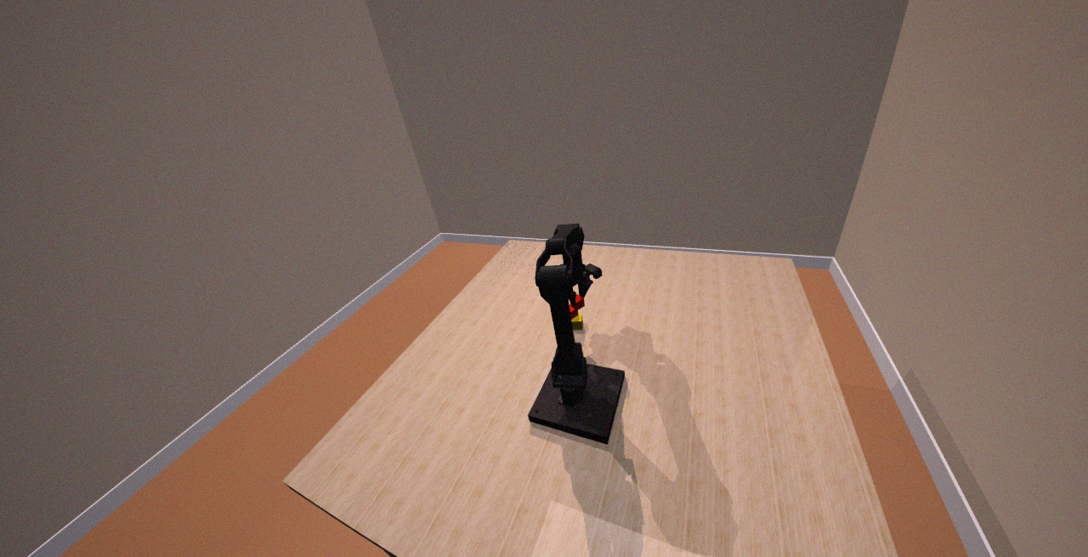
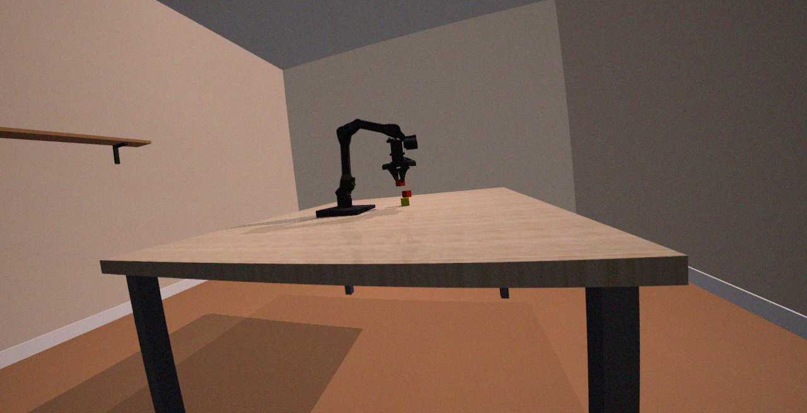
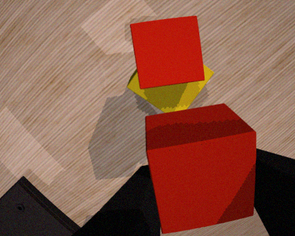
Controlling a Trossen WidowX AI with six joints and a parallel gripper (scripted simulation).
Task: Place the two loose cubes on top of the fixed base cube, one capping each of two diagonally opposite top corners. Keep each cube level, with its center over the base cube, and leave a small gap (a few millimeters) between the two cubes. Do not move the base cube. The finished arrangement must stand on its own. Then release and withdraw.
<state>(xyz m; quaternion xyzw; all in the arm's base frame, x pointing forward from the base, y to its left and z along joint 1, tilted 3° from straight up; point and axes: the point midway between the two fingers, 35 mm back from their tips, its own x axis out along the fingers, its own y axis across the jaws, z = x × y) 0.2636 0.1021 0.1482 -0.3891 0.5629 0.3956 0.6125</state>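
The yellow base cube (image 1: 578, 323) (image 2: 404, 202) (image 3: 168, 96) stands on the table. One red cube (image 1: 573, 311) (image 2: 406, 193) (image 3: 168, 52) sits on it, offset over one top corner and, in the wrist view, overhanging its far side. The opposite, nearer part of the yellow top shows bare and partly shaded. My gripper (image 1: 580, 298) (image 2: 400, 180) (image 3: 197, 168) is shut on the other red cube (image 1: 580, 301) (image 2: 400, 183) (image 3: 203, 196), held above the base cube's height with a visible air gap in the exterior view. The held cube hides the yellow cube's nearest corner in the wrist view.
The arm's black base plate (image 1: 597, 401) (image 2: 338, 212) (image 3: 39, 219) stands on the wooden table (image 1: 722, 401) (image 2: 479, 241). Its corner shows at the lower left of the wrist view. A wall shelf (image 2: 56, 137) is at the left in the exterior view.
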